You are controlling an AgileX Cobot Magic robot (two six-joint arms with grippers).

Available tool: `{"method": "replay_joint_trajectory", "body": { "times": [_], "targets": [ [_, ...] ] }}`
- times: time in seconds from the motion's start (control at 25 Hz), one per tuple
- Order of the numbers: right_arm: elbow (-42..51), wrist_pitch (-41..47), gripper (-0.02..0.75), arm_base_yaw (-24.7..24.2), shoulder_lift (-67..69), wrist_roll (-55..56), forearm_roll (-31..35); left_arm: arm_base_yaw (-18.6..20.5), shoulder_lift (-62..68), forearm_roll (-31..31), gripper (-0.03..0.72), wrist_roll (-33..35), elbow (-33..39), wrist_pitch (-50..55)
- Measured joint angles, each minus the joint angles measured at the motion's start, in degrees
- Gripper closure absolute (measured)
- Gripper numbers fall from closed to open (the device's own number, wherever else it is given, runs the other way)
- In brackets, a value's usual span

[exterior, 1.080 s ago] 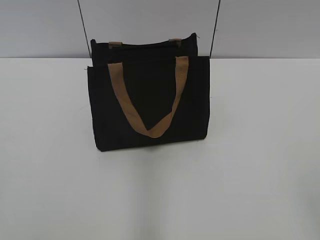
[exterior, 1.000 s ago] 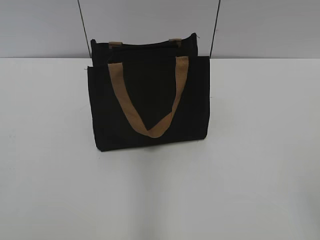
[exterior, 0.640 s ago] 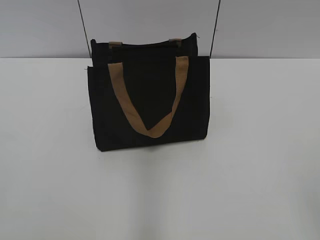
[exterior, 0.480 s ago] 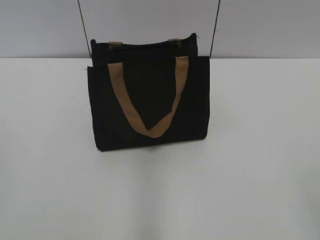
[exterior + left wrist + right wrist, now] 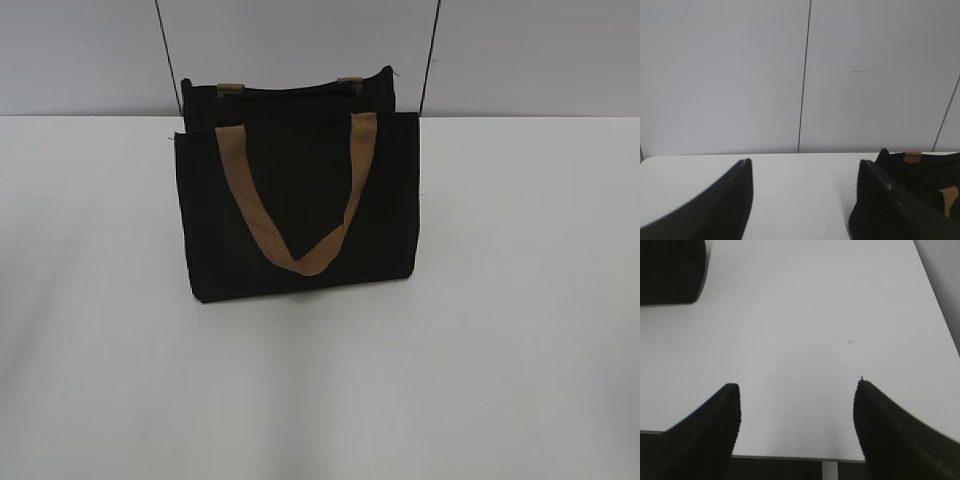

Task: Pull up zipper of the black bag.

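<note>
A black bag (image 5: 300, 210) with tan handles stands upright on the white table (image 5: 500, 330), at the back middle in the exterior view. Its front handle hangs down in a V. The zipper along its top is not discernible. No arm shows in the exterior view. My left gripper (image 5: 803, 162) is open and empty; the bag's upper corner (image 5: 920, 172) shows at the right of the left wrist view, beside the right finger. My right gripper (image 5: 796, 385) is open and empty over the table's near edge; a corner of the bag (image 5: 670, 270) shows at upper left, far from the fingers.
A grey panelled wall (image 5: 520, 50) rises behind the table, with dark vertical seams. The table's right edge (image 5: 935, 295) and front edge (image 5: 790, 457) show in the right wrist view.
</note>
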Motion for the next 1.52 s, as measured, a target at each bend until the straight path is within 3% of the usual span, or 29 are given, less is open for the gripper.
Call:
{"method": "replay_joint_trajectory", "body": {
  "times": [0.2, 0.44, 0.72, 0.92, 1.2, 1.52],
  "targets": [
    [0.0, 0.0, 0.201, 0.0, 0.0, 0.0, 0.0, -2.2, 17.5, -0.2, 0.194, 0.1, 6.7, -19.5],
    [0.0, 0.0, 0.201, 0.0, 0.0, 0.0, 0.0, -8.4, 34.2, -3.1, 0.194, 0.1, 9.2, -38.1],
    [0.0, 0.0, 0.201, 0.0, 0.0, 0.0, 0.0, -9.1, 53.5, -0.7, 0.195, 0.1, 9.2, -57.2],
    [0.0, 0.0, 0.201, 0.0, 0.0, 0.0, 0.0, -8.9, 62.6, 0.4, 0.199, 0.1, 8.5, -59.3],
    [0.0, 0.0, 0.201, 0.0, 0.0, 0.0, 0.0, -7.7, 71.8, 12.5, 0.199, 0.1, 1.0, -56.7],
    [0.0, 0.0, 0.201, 0.0, 0.0, 0.0, 0.0, -7.6, 79.4, 20.4, 0.251, 0.1, -5.8, -56.0]
  ]
}}
